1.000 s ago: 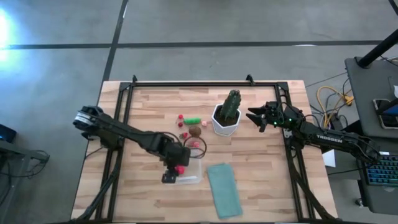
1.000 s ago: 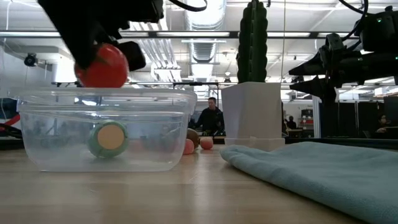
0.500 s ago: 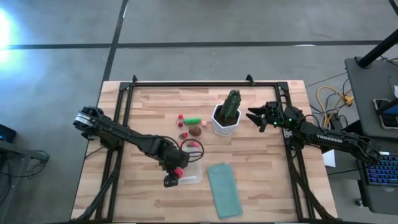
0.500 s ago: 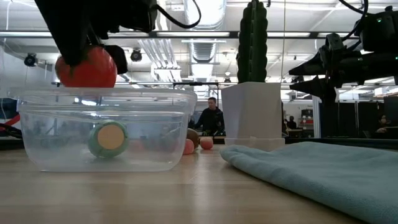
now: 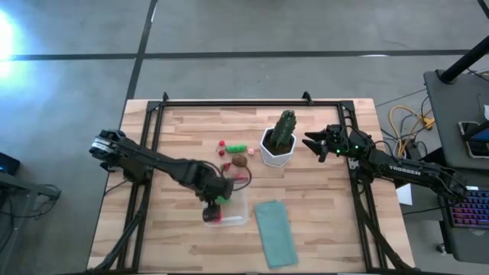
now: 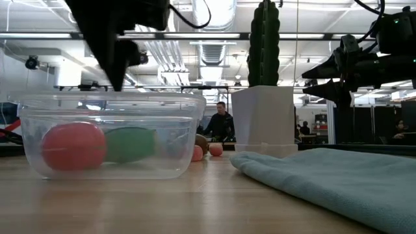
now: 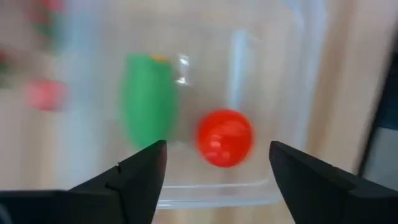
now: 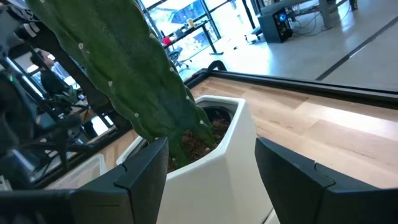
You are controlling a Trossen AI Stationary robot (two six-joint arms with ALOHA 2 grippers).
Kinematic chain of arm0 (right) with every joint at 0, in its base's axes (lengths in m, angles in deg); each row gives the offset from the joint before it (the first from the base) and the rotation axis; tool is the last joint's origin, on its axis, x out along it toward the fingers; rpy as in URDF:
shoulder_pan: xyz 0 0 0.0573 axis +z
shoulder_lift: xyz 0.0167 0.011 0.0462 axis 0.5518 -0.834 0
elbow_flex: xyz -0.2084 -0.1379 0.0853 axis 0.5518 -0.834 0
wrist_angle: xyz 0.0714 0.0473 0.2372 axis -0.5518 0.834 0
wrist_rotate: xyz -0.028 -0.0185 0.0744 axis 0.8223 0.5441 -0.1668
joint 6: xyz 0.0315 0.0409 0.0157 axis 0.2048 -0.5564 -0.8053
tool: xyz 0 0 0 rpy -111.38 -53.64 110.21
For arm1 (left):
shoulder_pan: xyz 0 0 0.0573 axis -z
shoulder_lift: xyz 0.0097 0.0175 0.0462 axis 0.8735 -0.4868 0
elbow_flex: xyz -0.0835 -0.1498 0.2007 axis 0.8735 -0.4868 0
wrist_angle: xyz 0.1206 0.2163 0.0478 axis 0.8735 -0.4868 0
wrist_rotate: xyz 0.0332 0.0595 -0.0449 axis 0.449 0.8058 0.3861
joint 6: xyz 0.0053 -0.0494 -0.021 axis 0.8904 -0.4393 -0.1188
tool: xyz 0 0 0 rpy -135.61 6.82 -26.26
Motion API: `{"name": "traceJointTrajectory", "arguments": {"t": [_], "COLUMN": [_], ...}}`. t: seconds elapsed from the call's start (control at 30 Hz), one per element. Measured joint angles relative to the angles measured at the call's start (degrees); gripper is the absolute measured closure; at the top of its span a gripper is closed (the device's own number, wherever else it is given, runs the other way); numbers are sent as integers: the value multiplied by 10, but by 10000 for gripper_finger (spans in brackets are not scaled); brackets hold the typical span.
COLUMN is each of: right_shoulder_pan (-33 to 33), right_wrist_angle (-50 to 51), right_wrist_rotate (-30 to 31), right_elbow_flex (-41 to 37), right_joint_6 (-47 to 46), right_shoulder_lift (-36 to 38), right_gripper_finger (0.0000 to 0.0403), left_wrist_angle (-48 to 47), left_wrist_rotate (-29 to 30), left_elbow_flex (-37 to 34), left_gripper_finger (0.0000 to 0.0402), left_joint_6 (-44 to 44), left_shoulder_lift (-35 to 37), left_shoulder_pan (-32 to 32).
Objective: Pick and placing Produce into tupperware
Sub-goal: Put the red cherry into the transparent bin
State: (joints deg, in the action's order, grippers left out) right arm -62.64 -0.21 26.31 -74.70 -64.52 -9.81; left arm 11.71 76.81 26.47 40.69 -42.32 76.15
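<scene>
Left gripper (image 7: 214, 171), fingers spread and empty, hangs over the tupperware (image 5: 233, 208). Red round produce (image 7: 224, 137) lies inside beside a green piece (image 7: 148, 99). Right gripper (image 5: 312, 142), open, waits near the cactus (image 5: 285, 128)

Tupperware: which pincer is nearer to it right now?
Left. The left pincer hangs open right over the tupperware, above the red ball inside. The right pincer waits across the table, beside the cactus pot.
</scene>
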Motion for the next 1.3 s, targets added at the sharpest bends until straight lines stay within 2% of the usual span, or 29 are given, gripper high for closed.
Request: {"name": "traceJointTrajectory", "arguments": {"t": [0.1, 0.27, 0.47, 0.53, 0.77, 0.93, 1.03, 1.2, 1.3], "right_shoulder_pan": [0, 0, 0, 0, 0, 0, 0, 0, 0], "right_wrist_angle": [0, 0, 0, 0, 0, 0, 0, 0, 0], "right_wrist_rotate": [0, 0, 0, 0, 0, 0, 0, 0, 0], "right_elbow_flex": [0, 0, 0, 0, 0, 0, 0, 0, 0], "right_joint_6": [0, 0, 0, 0, 0, 0, 0, 0, 0], "right_shoulder_lift": [0, 0, 0, 0, 0, 0, 0, 0, 0], "right_gripper_finger": [170, 170, 170, 170, 170, 170, 170, 170, 170], "left_wrist_angle": [-45, -49, -53, -44, -10, 1, 13, 74, 102], "left_wrist_rotate": [62, 176, 185, 180, 55, 22, 13, 6, 6], "left_elbow_flex": [23, 30, -3, -15, -29, -29, -30, -31, -32], "left_gripper_finger": [158, 181, 183, 183, 183, 183, 183, 183, 183], "left_joint_6": [65, 231, 304, 320, 327, 327, 359, 511, 518], "left_shoulder_lift": [11, 32, 37, 37, 37, 32, 17, -7, -25], "left_shoulder_pan": [-22, -60, -157, -197, -345, -415, -428, -411, -411]}}
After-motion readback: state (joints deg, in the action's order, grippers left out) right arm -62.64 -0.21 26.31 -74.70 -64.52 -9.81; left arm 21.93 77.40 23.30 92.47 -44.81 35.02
